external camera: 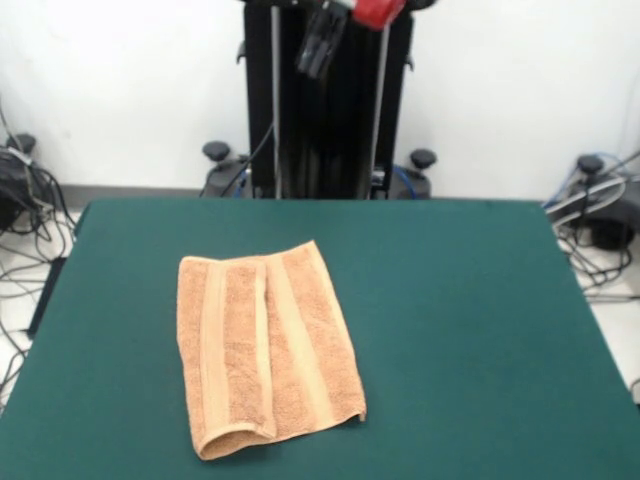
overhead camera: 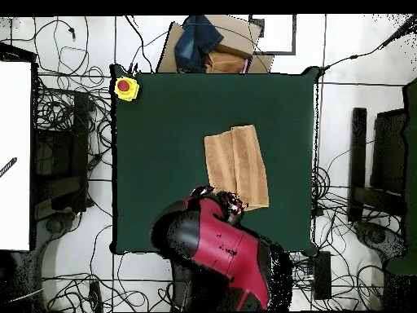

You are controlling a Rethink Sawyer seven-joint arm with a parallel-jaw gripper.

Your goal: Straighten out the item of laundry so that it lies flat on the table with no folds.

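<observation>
Towel [external camera: 266, 350] lies folded over itself on table [external camera: 470, 330], flap still to open; gripper [external camera: 320, 45] raised clear (finger state indiscernible).

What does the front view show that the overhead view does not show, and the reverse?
Only the front view shows the gripper raised above the table's far side, and the towel's folded-over flap with its rolled near edge. Only the overhead view shows the yellow box with a red button on a table corner, the brown cardboard and dark blue cloth beyond the table, and the arm's red body. Both show the tan towel, folded, on the green table.
</observation>
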